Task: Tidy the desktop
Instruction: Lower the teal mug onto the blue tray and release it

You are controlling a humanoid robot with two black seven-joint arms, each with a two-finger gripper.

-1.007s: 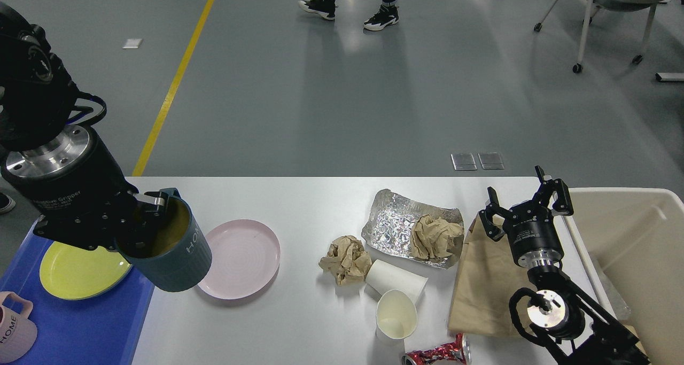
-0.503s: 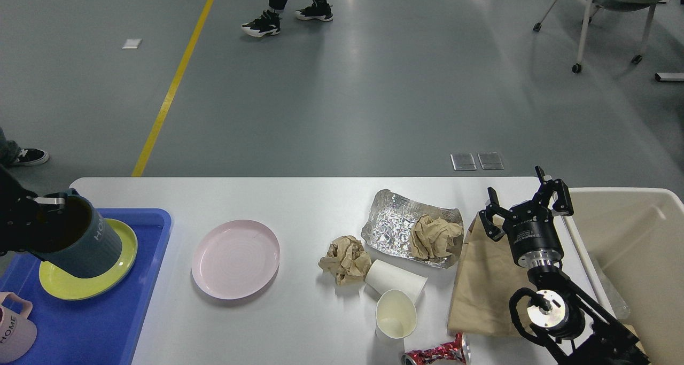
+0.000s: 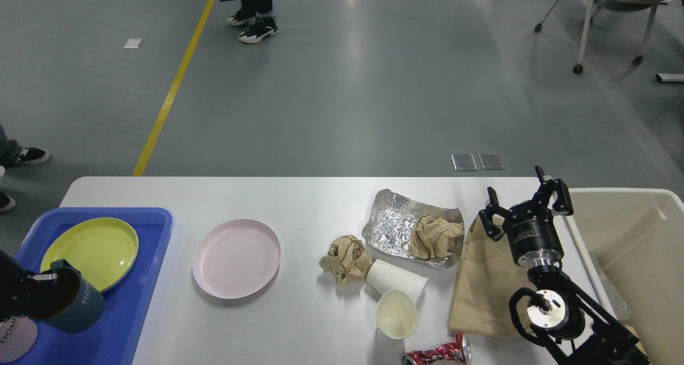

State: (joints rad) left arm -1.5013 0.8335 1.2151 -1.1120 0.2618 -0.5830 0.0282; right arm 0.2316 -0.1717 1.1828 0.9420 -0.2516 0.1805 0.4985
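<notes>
Left gripper [image 3: 40,285] clamps dark-teal mug [image 3: 72,303] over glossy blue tray [image 3: 125,322]; right gripper [image 3: 526,199] spread, empty, above smooth white desktop [image 3: 299,204], crinkled foil [image 3: 393,223] nearby.

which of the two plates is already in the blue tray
The yellow-green plate, lying inside the blue tray at the left. The pink plate sits on the bare white desktop.

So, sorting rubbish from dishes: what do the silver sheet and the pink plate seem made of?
The silver sheet looks like aluminium foil: crinkled and mirror-bright. The pink plate seems plastic or glazed ceramic, smooth with faint concentric rings; I cannot tell which.
</notes>
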